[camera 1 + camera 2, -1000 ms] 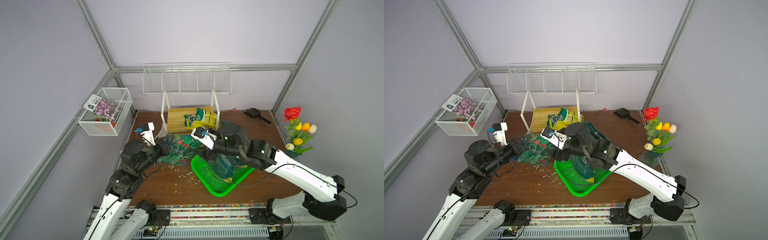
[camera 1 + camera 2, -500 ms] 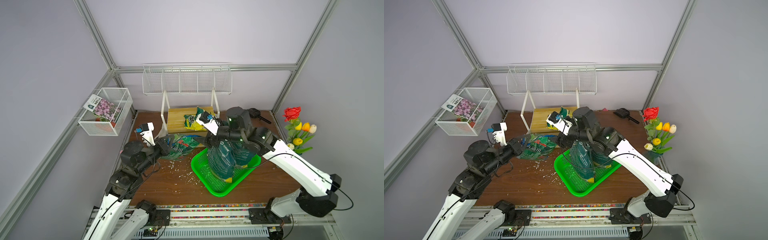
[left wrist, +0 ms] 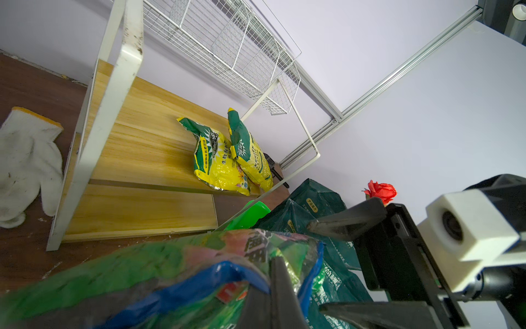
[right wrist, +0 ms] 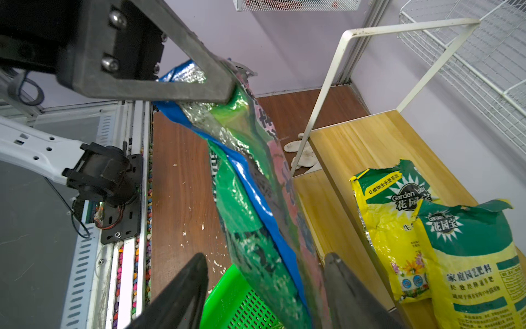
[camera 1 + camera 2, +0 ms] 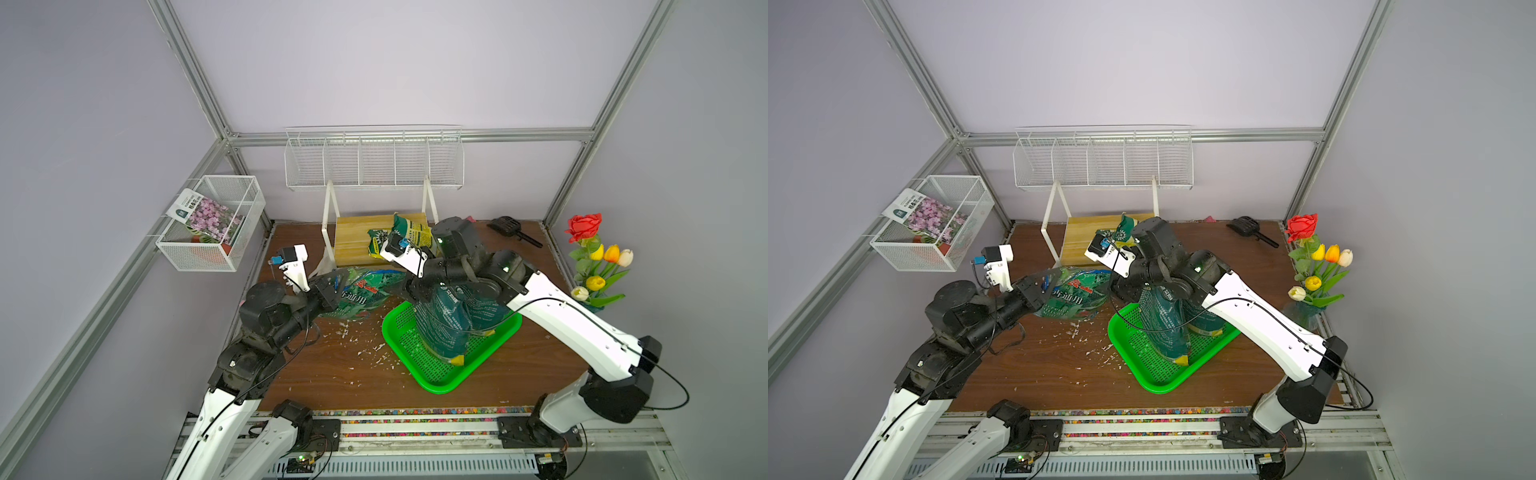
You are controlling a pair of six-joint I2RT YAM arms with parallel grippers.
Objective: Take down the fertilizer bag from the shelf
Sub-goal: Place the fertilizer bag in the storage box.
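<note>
1. The shelf [image 5: 353, 243]: pale wooden boards in a white frame. It stands at the back of the brown table [image 5: 332, 374], beneath a white wire rack [image 5: 374, 162].
2. Fertilizer bags [image 3: 222, 162]: we count two, yellow and green, with torn tops. They lie side by side and touching on the shelf's rear board, towards its right end in both top views. Neither gripper touches them.
3. Left gripper [image 4: 229, 92]: its jaws are pinched tight on one end of a glossy green bag [image 5: 365, 291]. The bag is held off the table in front of the shelf.
4. Right gripper [image 4: 264, 265]: its jaws are apart and straddle the other end of that same bag. We see a gap beside one finger, so there is no clamp.
5. Green tray [image 5: 415, 353]: on the table beneath the right arm. Two dark teal bags [image 5: 449, 320] stand in it.
6. Sundries: a white glove [image 3: 25, 159] lies beside a shelf leg. White flakes [image 5: 365, 349] are scattered near the tray. Flowers [image 5: 594, 257] stand at the table's right edge.
</note>
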